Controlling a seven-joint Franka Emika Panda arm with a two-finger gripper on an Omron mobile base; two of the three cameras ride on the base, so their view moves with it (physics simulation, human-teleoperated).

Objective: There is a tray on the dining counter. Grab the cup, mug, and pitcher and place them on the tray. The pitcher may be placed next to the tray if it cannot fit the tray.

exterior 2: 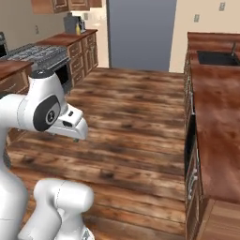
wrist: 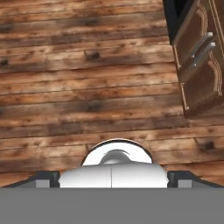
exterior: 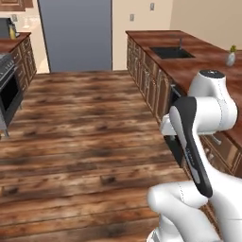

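Knotty plank floor (wrist: 87, 87) below spread fingers (wrist: 47, 179); panelled cabinet door (wrist: 203, 65) beside.

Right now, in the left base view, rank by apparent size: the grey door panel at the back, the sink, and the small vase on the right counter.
1. Grey door panel, by far the largest.
2. Sink, a dark basin set in the counter.
3. Vase, smallest. It stands nearer the camera than the sink, yet looks smaller.
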